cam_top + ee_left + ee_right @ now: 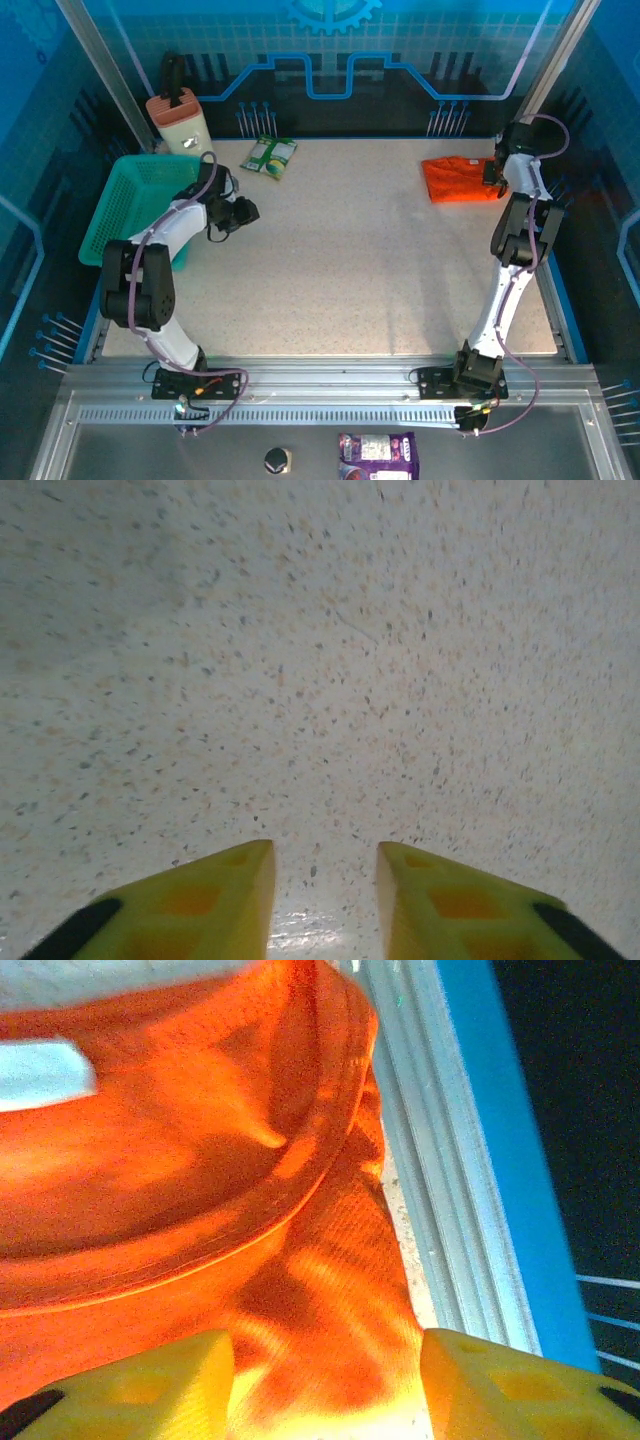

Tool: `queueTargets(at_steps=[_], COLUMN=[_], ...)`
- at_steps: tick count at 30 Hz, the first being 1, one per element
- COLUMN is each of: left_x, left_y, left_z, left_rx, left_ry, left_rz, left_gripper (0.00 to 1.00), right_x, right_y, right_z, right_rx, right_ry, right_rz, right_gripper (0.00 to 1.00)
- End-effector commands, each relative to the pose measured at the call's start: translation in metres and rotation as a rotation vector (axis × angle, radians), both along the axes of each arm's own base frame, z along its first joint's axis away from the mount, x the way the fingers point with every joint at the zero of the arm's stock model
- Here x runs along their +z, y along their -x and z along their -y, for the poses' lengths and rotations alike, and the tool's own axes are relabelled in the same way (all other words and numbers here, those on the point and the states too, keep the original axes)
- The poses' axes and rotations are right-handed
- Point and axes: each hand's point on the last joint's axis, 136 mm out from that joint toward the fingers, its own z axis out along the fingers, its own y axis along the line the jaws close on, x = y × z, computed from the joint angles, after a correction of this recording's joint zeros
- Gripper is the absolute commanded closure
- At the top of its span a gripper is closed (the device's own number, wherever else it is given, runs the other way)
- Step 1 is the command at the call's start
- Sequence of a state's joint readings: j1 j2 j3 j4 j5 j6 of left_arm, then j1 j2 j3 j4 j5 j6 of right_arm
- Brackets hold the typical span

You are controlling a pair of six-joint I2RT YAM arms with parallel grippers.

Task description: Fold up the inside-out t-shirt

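Observation:
The inside-out t-shirt [455, 180] is a bright orange-red bundle folded small at the far right of the table. My right gripper [492, 174] hangs over its right edge. In the right wrist view the cloth [200, 1170] lies wrinkled under my right gripper [328, 1375], whose yellow jaws stand well apart with fabric beneath the gap. A white tag [40, 1072] shows at the upper left. My left gripper [245, 212] sits low at the left, next to the basket. Seen from the left wrist, it [325, 880] is open above bare speckled table.
A teal mesh basket [128, 205] stands at the left edge. A beige jug with a dark handle [180, 120] and a green packet [268, 156] lie at the back left. The table's aluminium rail [440, 1160] runs right beside the shirt. A purple packet [377, 455] lies below the arm bases.

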State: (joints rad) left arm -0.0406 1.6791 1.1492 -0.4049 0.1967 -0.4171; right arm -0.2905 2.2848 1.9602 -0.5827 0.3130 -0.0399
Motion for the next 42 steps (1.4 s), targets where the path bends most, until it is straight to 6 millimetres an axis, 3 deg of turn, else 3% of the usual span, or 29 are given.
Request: queueTargets(at_steps=[1,5,7,8,9,12,20,23,25,30,36,42], left_x=[0.014,0.017,0.015,0.014,0.012,0.010,0.003,0.001,0.001,-0.006,-0.007,0.003], left_y=[-0.004,-0.005,-0.004,-0.003,-0.002,0.002,0.013,0.015,0.011,-0.003,-0.008,0.013], left_z=[-0.015,-0.022,-0.027,-0.030,-0.032,-0.043,-0.088,-0.090,-0.085,-0.066,-0.067,-0.055], left_rx=[0.040,0.059,0.072,0.078,0.080,0.096,0.191,0.163,0.119,-0.016,-0.027,-0.060], left_ry=[-0.038,-0.065,-0.091,-0.107,-0.122,-0.182,-0.442,-0.489,-0.495,-0.485,-0.477,-0.447], left_rz=[0.075,0.114,0.121,0.124,0.129,0.151,0.211,0.291,0.360,0.495,0.558,0.733], left_gripper=[0.62,0.50,0.41,0.37,0.33,0.01,0.01,0.02,0.01,0.01,0.01,0.01], right_x=[0.063,0.064,0.063,0.061,0.059,0.056,0.043,0.041,0.049,0.045,0.052,0.022], right_y=[-0.006,0.013,0.023,0.027,0.033,0.048,0.081,0.090,0.089,0.096,0.119,0.145], right_z=[-0.011,-0.052,-0.079,-0.091,-0.104,-0.135,-0.211,-0.230,-0.234,-0.238,-0.231,-0.222], right_rx=[-0.038,-0.008,0.022,0.037,0.051,0.091,0.316,0.402,0.414,0.436,0.414,0.345], right_ry=[0.091,0.051,0.015,-0.001,-0.015,-0.022,-0.038,-0.007,0.013,-0.007,-0.018,-0.061], right_rz=[0.188,0.208,0.221,0.222,0.223,0.229,0.331,0.398,0.435,0.457,0.509,0.525], right_gripper=[0.44,0.36,0.05,0.00,0.00,0.00,0.00,0.00,0.01,0.00,0.00,0.00])
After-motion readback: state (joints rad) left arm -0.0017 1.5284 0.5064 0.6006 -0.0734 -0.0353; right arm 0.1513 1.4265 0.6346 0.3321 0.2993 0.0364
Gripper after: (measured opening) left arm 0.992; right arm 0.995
